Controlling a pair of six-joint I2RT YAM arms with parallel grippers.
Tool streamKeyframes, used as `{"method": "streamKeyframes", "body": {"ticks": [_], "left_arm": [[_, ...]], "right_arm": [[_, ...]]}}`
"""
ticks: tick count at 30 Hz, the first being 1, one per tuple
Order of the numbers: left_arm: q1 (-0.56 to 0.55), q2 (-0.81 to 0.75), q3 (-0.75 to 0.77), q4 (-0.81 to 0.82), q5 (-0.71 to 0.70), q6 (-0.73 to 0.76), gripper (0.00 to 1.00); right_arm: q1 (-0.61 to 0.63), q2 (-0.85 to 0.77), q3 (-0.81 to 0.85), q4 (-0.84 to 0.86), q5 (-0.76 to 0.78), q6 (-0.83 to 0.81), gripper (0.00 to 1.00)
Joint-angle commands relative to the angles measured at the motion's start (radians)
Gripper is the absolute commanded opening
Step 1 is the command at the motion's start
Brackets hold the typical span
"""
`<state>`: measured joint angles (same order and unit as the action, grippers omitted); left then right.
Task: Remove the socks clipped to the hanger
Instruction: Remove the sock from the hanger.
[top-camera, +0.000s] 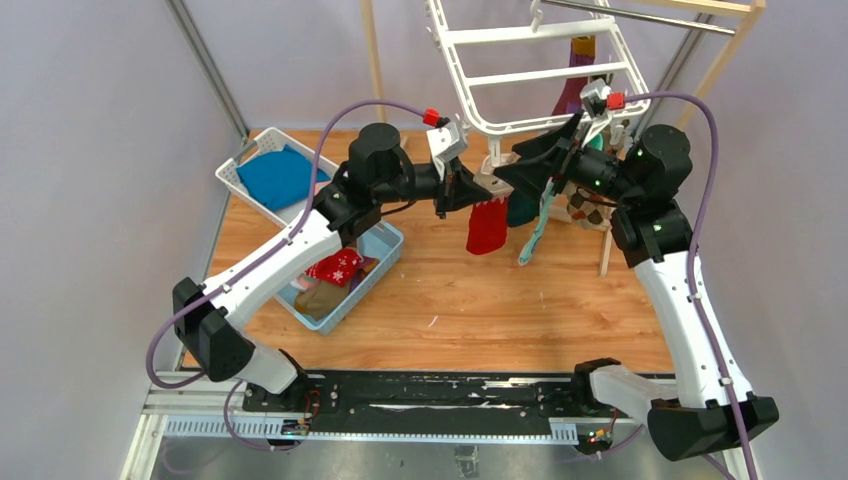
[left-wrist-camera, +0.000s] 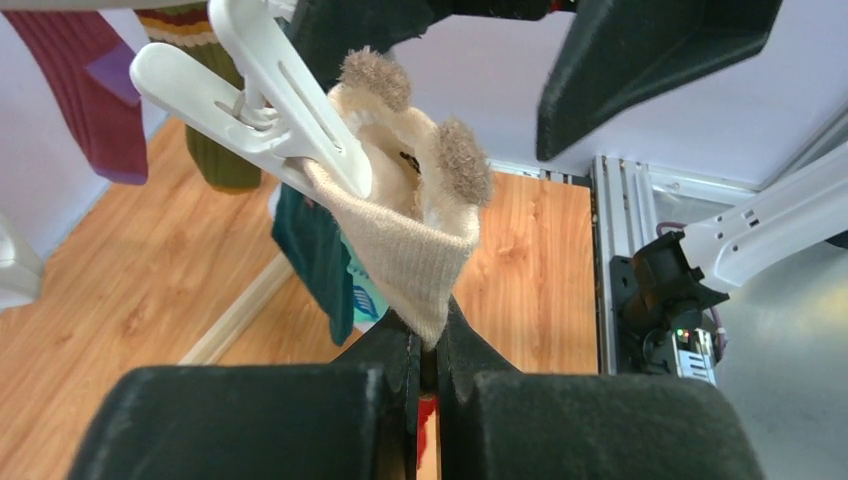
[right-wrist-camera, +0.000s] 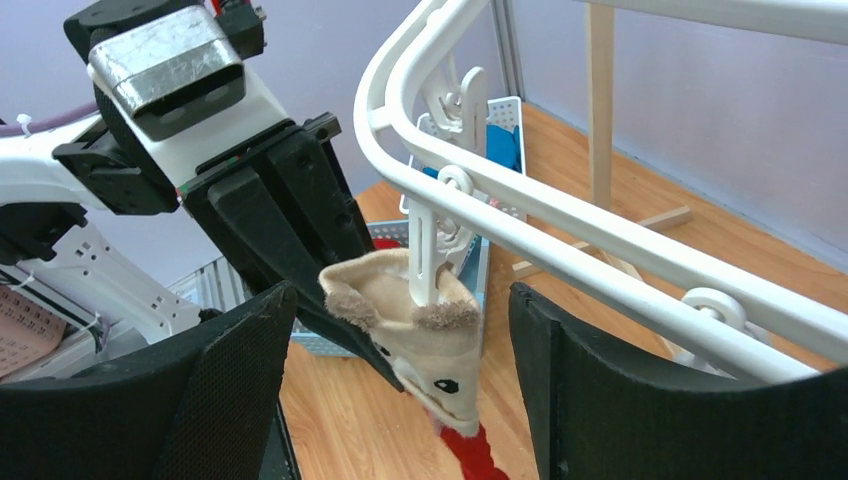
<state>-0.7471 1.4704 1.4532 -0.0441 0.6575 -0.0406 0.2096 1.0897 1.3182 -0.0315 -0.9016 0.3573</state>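
Under the 6 o'clock rail of the hanger (top-camera: 520, 75), top view: the beige animal-face sock (left-wrist-camera: 420, 250), red lower part hanging toward the counter (top-camera: 480, 300), is pinned at its cuff by one white clip (left-wrist-camera: 290, 130). Left hand (left-wrist-camera: 428, 340) comes in from 9 o'clock, clenched on a thin fold of that sock at the cuff. Right hand (right-wrist-camera: 395, 320) comes in from 3 o'clock, spread wide, fingers (right-wrist-camera: 230, 380) either side of clip and cuff, touching neither as far as I can see. My read is that the clip is not released yet. Risks: if left pulls before the clip opens, the whole frame swings or tilts on its rod (top-camera: 640, 15), and the fabric stretches or slips out of that small pinch. If right closes low, it squeezes the cuff rather than the clip levers, so nothing opens. The hands sit very near each other, so a small misaim means finger-on-finger contact. The teal sock (left-wrist-camera: 315, 250) hangs just beyond and could snag on the way out.
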Motion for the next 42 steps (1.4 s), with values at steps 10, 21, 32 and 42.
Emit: {"method": "streamKeyframes", "body": {"ticks": [10, 21, 32, 42], "left_arm": [[0.002, -0.005, -0.001, 0.102, 0.105, -0.081, 0.00], [0.002, -0.006, -0.043, 0.143, 0.125, -0.100, 0.00], [0.002, -0.035, -0.100, 0.151, 0.095, -0.064, 0.00], [0.002, -0.005, -0.074, 0.150, 0.094, -0.081, 0.00]], "right_arm": [[0.050, 0.033, -0.074, 0.211, 0.012, 0.154, 0.70], [0.040, 0.018, -0.145, 0.353, 0.008, 0.298, 0.64], [-0.015, -0.031, -0.267, 0.595, 0.029, 0.502, 0.57], [-0.014, -0.009, -0.280, 0.692, 0.025, 0.562, 0.42]]}}
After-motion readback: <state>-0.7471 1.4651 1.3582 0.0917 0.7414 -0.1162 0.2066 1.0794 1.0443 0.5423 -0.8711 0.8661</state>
